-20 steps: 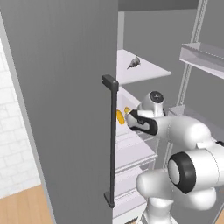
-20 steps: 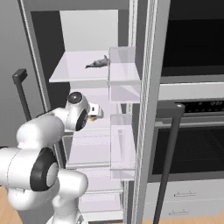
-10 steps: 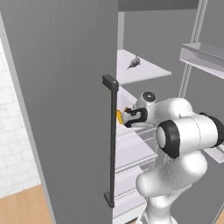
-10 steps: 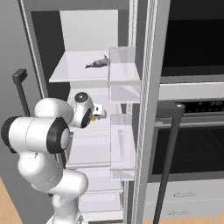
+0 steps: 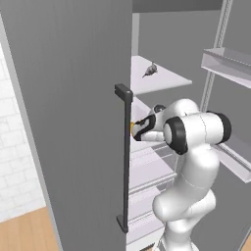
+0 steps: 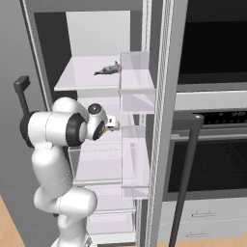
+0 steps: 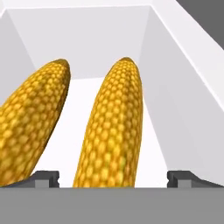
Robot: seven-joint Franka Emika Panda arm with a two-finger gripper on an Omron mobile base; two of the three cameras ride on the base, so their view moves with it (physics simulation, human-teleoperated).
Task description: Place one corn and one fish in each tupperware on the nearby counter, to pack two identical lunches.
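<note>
Yellow corn (image 7: 114,127) lengthwise between claw (image 7: 113,178) tips

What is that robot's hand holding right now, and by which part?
Nothing yet. The hand is open, its fingers on either side of the near end of one corn cob, not closed on it.

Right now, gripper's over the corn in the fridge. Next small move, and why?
Probably ease the gripper a little further onto the right corn, then close. Its jaws stand wide open, and in the hand view the fingertips straddle that cob's near end, so it's lined up. The left corn lies close alongside, so stay centred to avoid catching both.
</note>
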